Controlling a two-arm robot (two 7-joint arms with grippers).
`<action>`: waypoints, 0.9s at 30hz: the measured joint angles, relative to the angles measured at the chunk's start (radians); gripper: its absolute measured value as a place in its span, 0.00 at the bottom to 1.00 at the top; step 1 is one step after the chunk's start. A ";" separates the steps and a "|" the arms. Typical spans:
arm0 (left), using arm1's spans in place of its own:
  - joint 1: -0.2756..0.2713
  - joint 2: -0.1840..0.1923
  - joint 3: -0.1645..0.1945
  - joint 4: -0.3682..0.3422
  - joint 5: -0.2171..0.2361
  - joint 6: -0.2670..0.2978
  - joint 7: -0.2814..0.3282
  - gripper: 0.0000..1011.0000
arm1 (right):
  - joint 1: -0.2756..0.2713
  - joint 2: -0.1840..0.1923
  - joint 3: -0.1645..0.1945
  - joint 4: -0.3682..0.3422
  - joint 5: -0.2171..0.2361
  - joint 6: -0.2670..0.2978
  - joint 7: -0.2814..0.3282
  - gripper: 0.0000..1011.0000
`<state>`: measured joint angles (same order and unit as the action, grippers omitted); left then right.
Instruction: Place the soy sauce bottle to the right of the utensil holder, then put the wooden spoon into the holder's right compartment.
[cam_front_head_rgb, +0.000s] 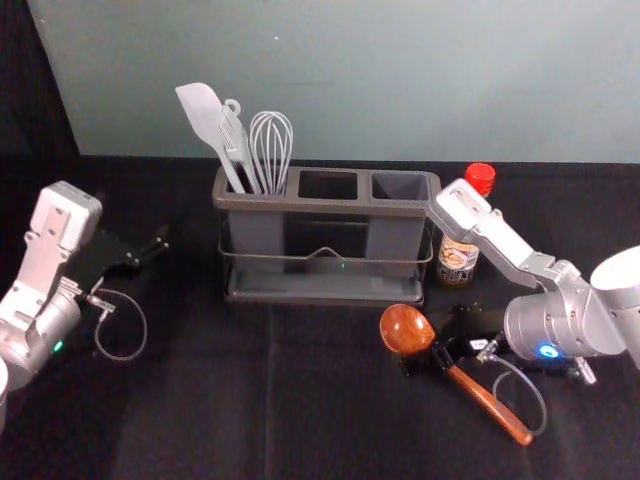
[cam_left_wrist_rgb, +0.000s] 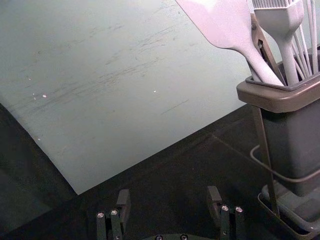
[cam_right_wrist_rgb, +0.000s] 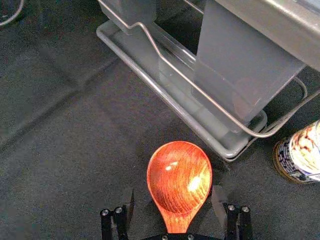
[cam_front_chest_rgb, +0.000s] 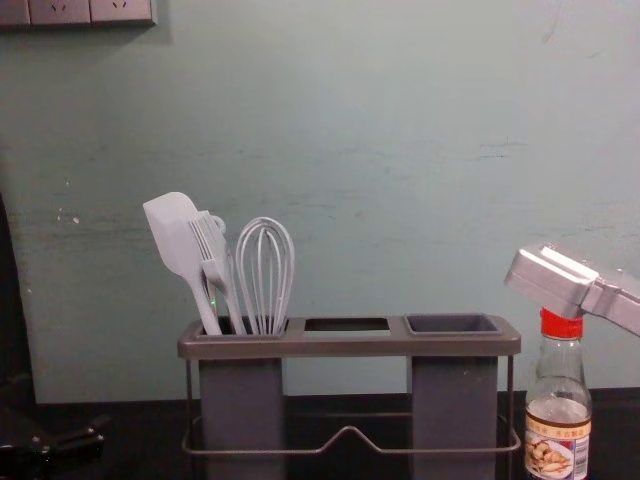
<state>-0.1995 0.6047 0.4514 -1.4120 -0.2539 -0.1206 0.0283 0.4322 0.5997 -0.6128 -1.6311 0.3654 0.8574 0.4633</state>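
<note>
The soy sauce bottle (cam_front_head_rgb: 458, 258) stands upright just right of the utensil holder (cam_front_head_rgb: 325, 285); its red cap (cam_front_chest_rgb: 561, 323) and label show in the chest view. On the cloth in front of the holder's right end lies the wooden spoon (cam_front_head_rgb: 490, 402), bowl toward the holder. My right gripper (cam_front_head_rgb: 424, 362) is low over the spoon near its neck. In the right wrist view the right gripper (cam_right_wrist_rgb: 172, 202) is open, its fingers on either side of the spoon (cam_right_wrist_rgb: 179, 175). Off to the holder's left, my left gripper (cam_front_head_rgb: 160, 243) hangs idle; the left gripper (cam_left_wrist_rgb: 167, 201) is open and holds nothing.
A white spatula (cam_front_head_rgb: 205, 118), a brush and a whisk (cam_front_head_rgb: 271, 150) stand in the holder's left compartment. Its right compartment (cam_front_head_rgb: 399, 186) is empty. A pale wall (cam_front_head_rgb: 350, 80) rises behind the black-covered table (cam_front_head_rgb: 220, 400). The right arm's silver link reaches near the bottle.
</note>
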 joint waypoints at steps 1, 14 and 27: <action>0.000 0.000 0.000 0.000 0.000 0.000 0.000 0.99 | 0.001 -0.002 0.000 0.003 -0.003 0.000 0.001 0.99; 0.000 0.000 0.000 0.000 0.000 0.000 0.000 0.99 | 0.017 -0.040 0.001 0.050 -0.035 -0.002 0.018 0.99; 0.000 0.000 0.000 0.000 0.000 0.000 0.000 0.99 | 0.016 -0.063 0.012 0.071 -0.061 -0.002 0.032 0.99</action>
<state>-0.1996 0.6047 0.4514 -1.4120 -0.2539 -0.1205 0.0283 0.4483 0.5369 -0.6006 -1.5605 0.3046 0.8554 0.4957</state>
